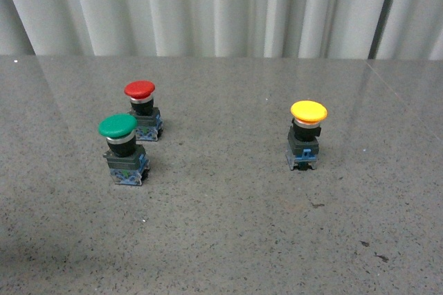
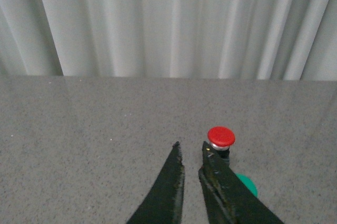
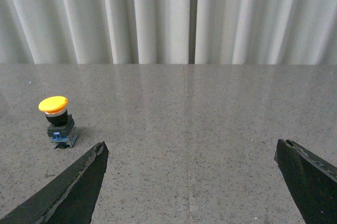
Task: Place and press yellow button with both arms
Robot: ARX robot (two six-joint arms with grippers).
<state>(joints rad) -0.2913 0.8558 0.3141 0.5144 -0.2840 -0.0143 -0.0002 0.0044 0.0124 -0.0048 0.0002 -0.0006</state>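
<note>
The yellow button [image 1: 307,136] stands upright on the grey table, right of centre in the front view, with its yellow cap on top and blue clips at its base. It also shows in the right wrist view [image 3: 57,121], off to one side and beyond my right gripper [image 3: 190,148], which is open and empty. My left gripper [image 2: 190,145] is partly open and empty, with its black fingertips just short of the red button [image 2: 220,139]. Neither arm shows in the front view.
A red-capped button [image 1: 142,109] and a green-capped button [image 1: 122,148] stand close together at the left of the table [image 1: 221,239]. The green cap [image 2: 247,184] peeks out beside my left fingers. A pale pleated curtain [image 1: 221,4] hangs behind the table.
</note>
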